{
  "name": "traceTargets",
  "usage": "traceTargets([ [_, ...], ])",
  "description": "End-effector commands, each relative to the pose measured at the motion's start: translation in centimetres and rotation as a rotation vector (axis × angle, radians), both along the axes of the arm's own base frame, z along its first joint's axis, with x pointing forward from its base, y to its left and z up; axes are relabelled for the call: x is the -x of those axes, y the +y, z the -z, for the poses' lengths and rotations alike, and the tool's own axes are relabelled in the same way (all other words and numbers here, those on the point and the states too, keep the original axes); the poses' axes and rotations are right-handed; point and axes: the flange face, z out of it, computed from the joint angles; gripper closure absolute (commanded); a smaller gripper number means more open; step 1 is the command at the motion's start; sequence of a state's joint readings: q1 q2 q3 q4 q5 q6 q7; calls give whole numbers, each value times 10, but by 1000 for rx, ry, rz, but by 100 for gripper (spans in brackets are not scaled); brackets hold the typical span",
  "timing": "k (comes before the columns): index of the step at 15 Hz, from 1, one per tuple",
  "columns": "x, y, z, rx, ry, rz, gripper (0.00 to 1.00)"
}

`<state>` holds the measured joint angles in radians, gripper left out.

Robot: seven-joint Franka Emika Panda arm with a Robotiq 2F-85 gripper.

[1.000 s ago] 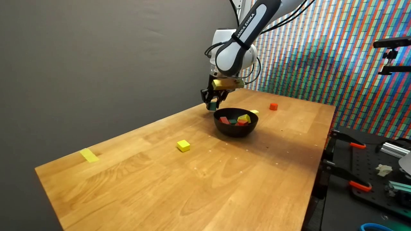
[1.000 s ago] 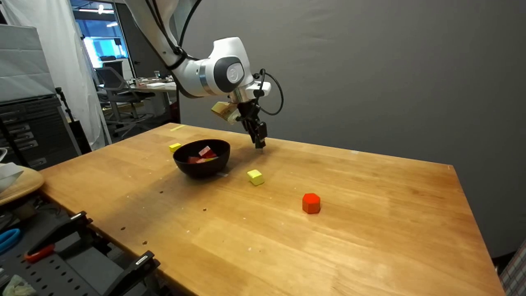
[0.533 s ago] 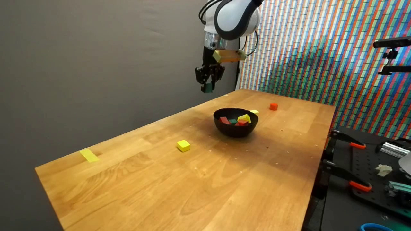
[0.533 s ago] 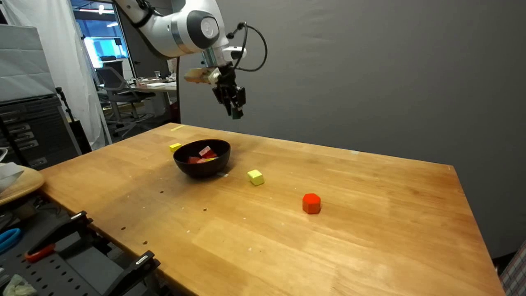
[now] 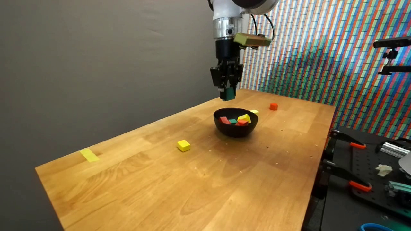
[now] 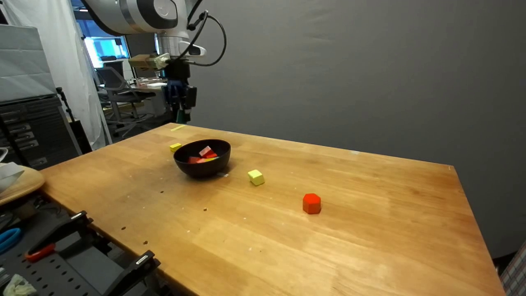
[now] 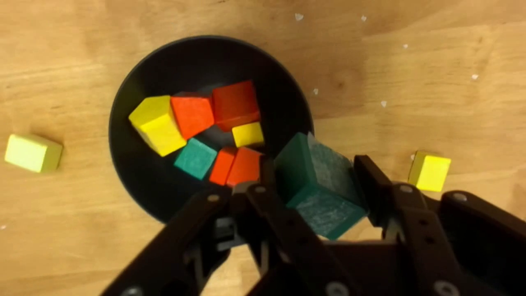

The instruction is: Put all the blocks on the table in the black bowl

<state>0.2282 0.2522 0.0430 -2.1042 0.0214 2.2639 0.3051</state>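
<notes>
In the black bowl [image 7: 205,61] lie red blocks [image 7: 193,117], yellow blocks [image 7: 159,128] and one green block [image 7: 196,159]; the claw [image 7: 317,179] grips another green block [image 7: 326,210].

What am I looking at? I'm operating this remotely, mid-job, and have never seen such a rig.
The machine is a robot arm ending in a two-fingered gripper. Two pictures are exterior views, shot from outside the machine; the third is the wrist view, looking down past the gripper. On the wooden table stands a black bowl with red, yellow and green blocks inside. Outside the bowl lie a red block, a bright yellow block and a pale yellow block, plus a flat yellow strip near the table's edge. The gripper is closed on a green block, held in the air and not yet in the bowl.
</notes>
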Motion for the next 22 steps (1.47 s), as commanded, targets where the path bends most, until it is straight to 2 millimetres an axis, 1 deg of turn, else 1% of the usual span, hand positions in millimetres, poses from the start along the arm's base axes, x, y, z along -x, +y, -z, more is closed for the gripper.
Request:
traceTargets([
  [1, 17, -14, 20, 15, 21, 54, 75],
  [5, 28, -35, 54, 32, 22, 99, 75],
  [6, 27, -37, 59, 26, -11, 100, 56],
  [7, 27, -37, 60, 14, -58, 99, 25],
  [8, 27, -35, 56, 6, -124, 81, 23],
  [9, 28, -34, 52, 18, -180, 64, 17],
  [11, 31, -28, 37, 33, -280, 29, 1],
  [12, 33, -24, 28, 37, -329, 7, 0],
  [14, 38, -6, 12, 10, -382, -43, 0],
  [16, 37, 12, 2, -9, -424, -84, 0],
  [17, 34, 24, 1, -37, -430, -93, 0],
  [20, 21, 55, 13, -79, -400, -126, 0],
  [22, 11, 76, 31, -107, -340, -130, 0],
])
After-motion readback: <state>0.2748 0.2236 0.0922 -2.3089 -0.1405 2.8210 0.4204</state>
